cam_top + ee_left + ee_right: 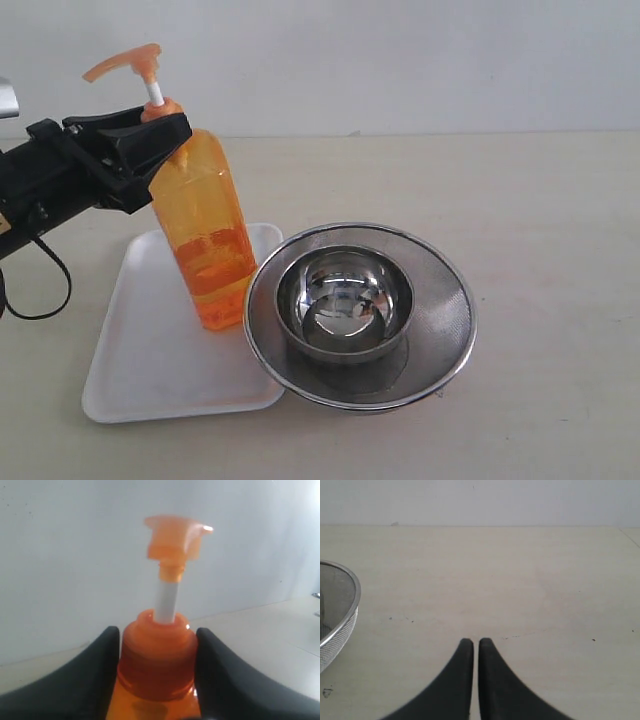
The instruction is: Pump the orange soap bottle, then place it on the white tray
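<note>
The orange soap bottle (205, 230) leans to the left with its base on the white tray (140, 360), near the tray's right side. Its pump head (125, 62) stands raised on the white stem. My left gripper (160, 125) is shut on the bottle's orange collar (157, 665), one black finger (100, 670) pressed on each side. In the left wrist view the pump head (172, 537) sits straight above the left gripper (158, 632). My right gripper (471, 642) is shut on nothing, low over bare table. It does not show in the exterior view.
A round steel mesh strainer (450, 330) holding a steel bowl (345, 300) sits against the tray's right edge, close to the bottle's base. The strainer's rim (340, 610) shows at the edge of the right wrist view. A black cable (50, 290) loops at the far left.
</note>
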Action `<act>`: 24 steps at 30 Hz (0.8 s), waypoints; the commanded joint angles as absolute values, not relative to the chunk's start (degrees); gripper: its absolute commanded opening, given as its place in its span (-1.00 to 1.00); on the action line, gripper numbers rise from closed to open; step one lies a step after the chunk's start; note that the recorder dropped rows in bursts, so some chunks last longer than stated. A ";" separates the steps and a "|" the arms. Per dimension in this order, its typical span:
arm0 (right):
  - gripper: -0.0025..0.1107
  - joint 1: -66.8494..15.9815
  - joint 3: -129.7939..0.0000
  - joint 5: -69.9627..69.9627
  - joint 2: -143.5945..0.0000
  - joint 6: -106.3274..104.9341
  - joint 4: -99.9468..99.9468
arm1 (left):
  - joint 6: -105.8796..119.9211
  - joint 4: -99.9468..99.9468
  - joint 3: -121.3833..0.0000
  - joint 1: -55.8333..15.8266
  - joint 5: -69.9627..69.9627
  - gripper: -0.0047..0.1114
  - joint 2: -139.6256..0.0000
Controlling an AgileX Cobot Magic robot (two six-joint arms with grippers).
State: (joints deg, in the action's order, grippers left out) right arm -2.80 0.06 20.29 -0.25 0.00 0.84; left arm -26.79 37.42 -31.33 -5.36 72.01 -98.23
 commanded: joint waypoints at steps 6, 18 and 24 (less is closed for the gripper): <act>-0.93 -2.48 0.00 19.52 0.00 0.00 0.70 | -26.50 38.82 -31.12 -5.33 69.40 -0.84 -98.61; -0.93 -2.48 0.00 19.52 0.00 0.00 0.70 | -27.31 44.49 -32.57 -5.09 67.83 -0.84 -94.37; -0.93 -2.48 0.00 19.52 0.00 0.00 0.70 | -33.20 51.64 -34.69 -2.39 64.45 -0.84 -89.76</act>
